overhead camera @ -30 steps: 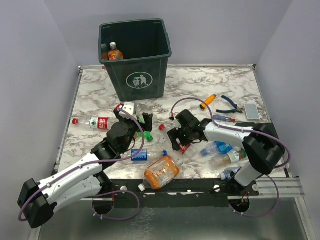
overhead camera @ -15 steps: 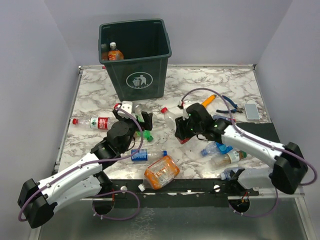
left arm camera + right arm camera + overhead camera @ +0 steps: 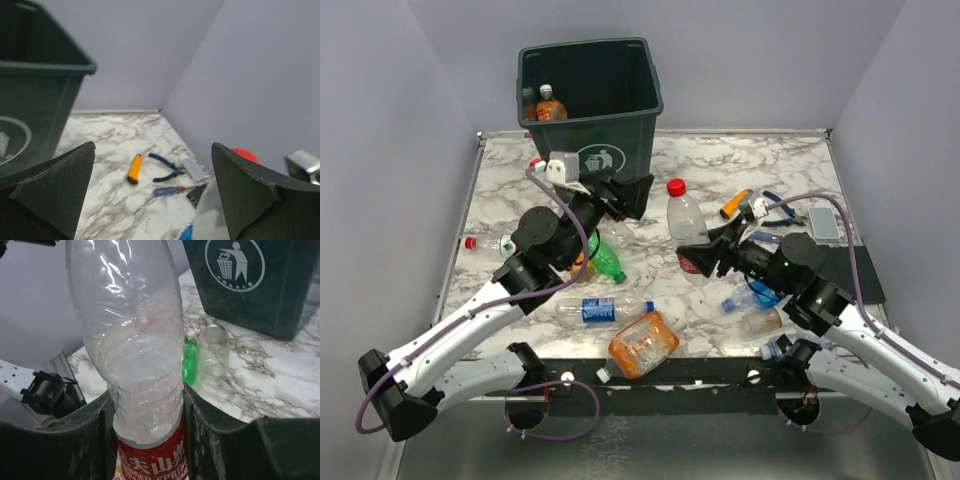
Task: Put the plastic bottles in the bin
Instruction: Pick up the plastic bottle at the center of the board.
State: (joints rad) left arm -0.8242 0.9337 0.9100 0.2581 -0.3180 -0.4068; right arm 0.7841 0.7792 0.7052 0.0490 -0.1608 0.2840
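- The right pincer (image 3: 145,415) is pinching a clear bottle (image 3: 686,222) with a red cap. It grips low on the body, just above the red label.
- This bottle stands almost upright above the table (image 3: 790,160). It is to the right of the bin (image 3: 590,120) and not yet over it.
- The left pincer (image 3: 150,195) is spread wide and holds nothing — it hangs just in front of the near wall of the bin, to the left of the held bottle.
- One orange-tinted bottle (image 3: 550,106) is already inside the bin. Others lie on the table: a green bottle (image 3: 607,260) under the left arm, a blue-label bottle (image 3: 605,308), a big orange bottle (image 3: 642,343) at the near edge, and some beside the right arm.
- Risk: the held bottle looks thin and a little crumpled, and it is gripped near the bottom. Its long top can swing, so in a quick move it may slip or tip out.
- Risk: the bin is tall. If the bottle is not lifted high enough, it can hit the rim, push the bin, or fall outside.
- Risk: the left arm is near the straight way to the bin — the two arms could touch.
- The pliers (image 3: 782,208) at the far right are not for the bin.
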